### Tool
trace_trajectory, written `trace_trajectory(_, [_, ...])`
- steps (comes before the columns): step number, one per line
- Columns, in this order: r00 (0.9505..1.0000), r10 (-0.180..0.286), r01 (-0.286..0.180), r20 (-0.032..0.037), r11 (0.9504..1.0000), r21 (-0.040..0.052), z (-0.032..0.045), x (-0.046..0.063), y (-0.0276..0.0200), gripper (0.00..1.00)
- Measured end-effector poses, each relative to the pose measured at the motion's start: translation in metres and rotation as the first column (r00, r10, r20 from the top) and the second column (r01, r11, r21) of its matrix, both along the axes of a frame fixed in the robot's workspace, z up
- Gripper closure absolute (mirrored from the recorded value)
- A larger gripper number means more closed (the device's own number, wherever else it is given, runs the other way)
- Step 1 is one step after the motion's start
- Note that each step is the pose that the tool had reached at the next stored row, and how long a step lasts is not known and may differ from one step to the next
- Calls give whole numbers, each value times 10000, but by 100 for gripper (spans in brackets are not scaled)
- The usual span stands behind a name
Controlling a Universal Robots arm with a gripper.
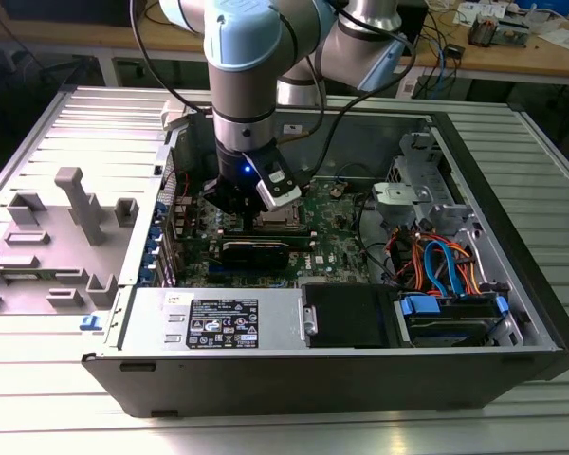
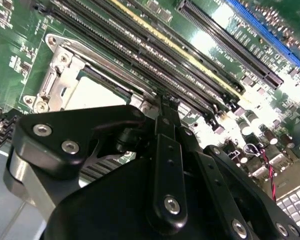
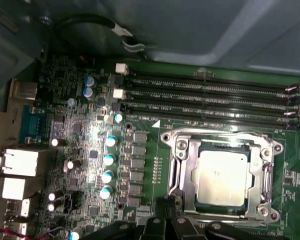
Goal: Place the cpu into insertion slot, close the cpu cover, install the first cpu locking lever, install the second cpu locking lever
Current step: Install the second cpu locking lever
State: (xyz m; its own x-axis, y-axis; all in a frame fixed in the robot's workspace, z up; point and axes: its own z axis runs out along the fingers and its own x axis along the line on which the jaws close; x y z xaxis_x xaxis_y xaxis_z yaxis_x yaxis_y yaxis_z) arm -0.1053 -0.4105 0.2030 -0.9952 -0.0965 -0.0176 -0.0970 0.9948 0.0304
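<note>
computer case [image 1: 512, 313] sits open on the table | green board [image 3: 90, 150] inside | arm's gripper [image 2: 166, 107] hangs right over the socket, fingertips pinched together, holding nothing | chip [image 3: 222, 176] already sits in the socket [image 3: 177, 170], cover [image 3: 265, 175] down around it, just beside the fingertips

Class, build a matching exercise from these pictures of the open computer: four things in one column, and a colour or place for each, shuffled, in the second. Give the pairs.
Column one:
1. cpu
2. cpu cover
3. memory slots
4. gripper

Column two:
A. long, narrow and black, running beside the socket
B. dull silver square sitting in the insertion slot
C. black linkage with screws, poised just above the socket's edge
D. grey metal frame lying around the chip

Pairs: 1-B, 2-D, 3-A, 4-C
</note>
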Motion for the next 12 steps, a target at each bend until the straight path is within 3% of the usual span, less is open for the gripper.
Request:
trace_trajectory(6, [10000,19,-19,0,9995,-317,23,0,0,89])
trace_trajectory(12, [10000,66,-66,1,9995,-296,21,-1,28,89])
